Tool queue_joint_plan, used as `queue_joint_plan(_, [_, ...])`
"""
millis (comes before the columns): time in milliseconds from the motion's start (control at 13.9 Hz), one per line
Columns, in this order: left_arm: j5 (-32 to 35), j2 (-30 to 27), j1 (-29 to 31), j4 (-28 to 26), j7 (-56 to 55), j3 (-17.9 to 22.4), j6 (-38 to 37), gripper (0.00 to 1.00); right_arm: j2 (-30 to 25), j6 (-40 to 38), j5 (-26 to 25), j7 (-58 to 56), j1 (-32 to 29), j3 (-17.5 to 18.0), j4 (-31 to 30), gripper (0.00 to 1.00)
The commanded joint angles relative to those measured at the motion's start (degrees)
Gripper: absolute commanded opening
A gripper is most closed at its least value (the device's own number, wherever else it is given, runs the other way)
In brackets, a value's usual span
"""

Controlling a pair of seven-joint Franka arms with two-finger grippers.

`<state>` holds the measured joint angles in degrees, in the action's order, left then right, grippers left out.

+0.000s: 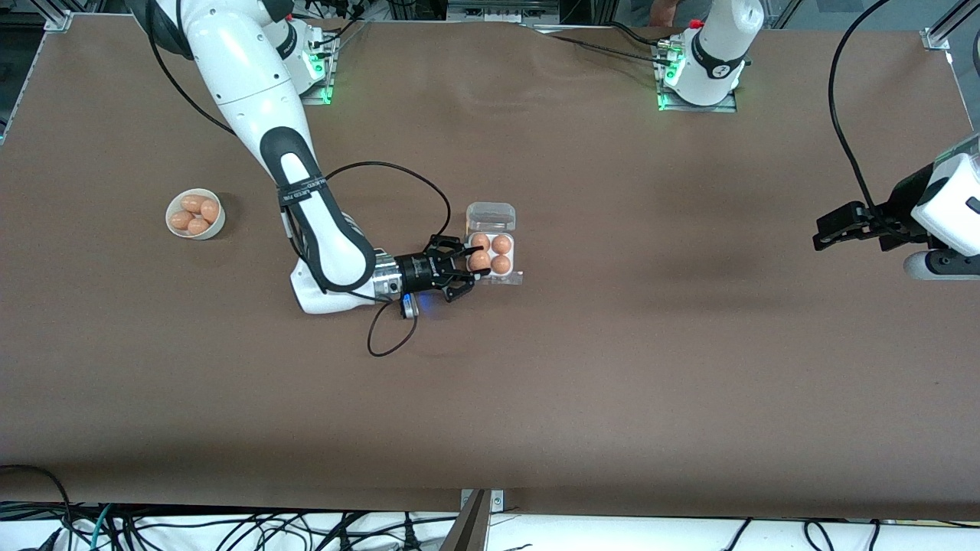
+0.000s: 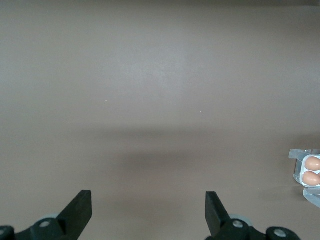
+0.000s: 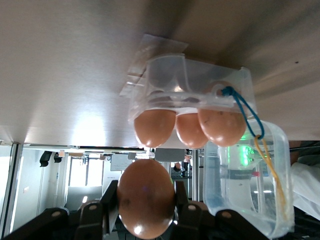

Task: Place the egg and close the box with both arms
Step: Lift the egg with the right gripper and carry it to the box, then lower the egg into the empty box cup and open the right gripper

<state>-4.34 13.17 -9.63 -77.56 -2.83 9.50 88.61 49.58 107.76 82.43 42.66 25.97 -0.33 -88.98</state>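
Placing step, late stage; the right gripper (image 1: 473, 269) reaches in low from the right arm's end of the table and pinches the egg (image 3: 145, 196) between its fingers (image 3: 111, 200), at the box's (image 1: 498, 277) cell nearest the front camera on that arm's side. The front view shows four eggs within the box outline; the right wrist view shows three other eggs (image 3: 188, 126) already seated in their cells, with the held one not yet released, and whether it rests on the cell floor cannot be told. The clear lid (image 1: 491, 216) stands open, hinged back on the side of the box farther from the front camera. The left gripper (image 1: 838, 228) waits over bare table (image 1: 612, 367) toward the left arm's end, well apart from the box; its fingers (image 2: 80, 207) are spread and hold nothing. A white bowl (image 1: 174, 227) with spare eggs (image 1: 196, 213) sits toward the right arm's end.

Judged next move: settle the egg fully into its cell, part the fingers, and withdraw without dragging the light box; closing the lid then calls for the left arm to approach, one gripper folding the lid over while the other steadies the base.
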Motion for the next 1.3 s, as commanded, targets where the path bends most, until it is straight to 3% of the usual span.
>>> queue_joint_plan(0, [1.6, -0.3, 0.1, 0.7, 0.6, -0.1, -0.7, 1.00, 1.4, -0.3, 0.8, 0.8, 0.6, 0.2, 1.3, 0.41])
queue_joint_plan(866, [1.7, -0.3, 0.1, 0.7, 0.6, -0.2, -0.7, 1.00, 3.2, 0.3, 0.5, 0.3, 1.9, 0.2, 1.2, 0.45])
queue_joint_plan(938, [1.7, -0.3, 0.1, 0.7, 0.6, -0.2, -0.7, 1.00, 3.2, 0.3, 0.5, 0.3, 2.0, 0.2, 1.2, 0.51])
queue_joint_plan(1010, [1.7, -0.3, 0.0, 0.7, 0.6, -0.2, -0.7, 1.00, 3.2, 0.3, 0.5, 0.3, 2.0, 0.2, 1.2, 0.64])
queue_joint_plan(1082, [1.6, -0.3, 0.0, 0.7, 0.6, -0.2, -0.8, 1.00, 3.6, 0.3, 0.5, 0.3, 2.0, 0.2, 1.3, 0.86])
queue_joint_plan(1155, [1.6, -0.3, -0.1, 0.7, 0.5, -0.2, -0.8, 1.00, 3.8, 0.3, 0.5, 0.4, 1.9, 0.2, 1.3, 0.97])
queue_joint_plan(1227, [1.6, -0.3, -0.1, 0.7, 0.5, -0.2, -0.7, 1.00, 3.8, 0.3, 0.5, 0.5, 1.9, 0.2, 1.5, 0.99])
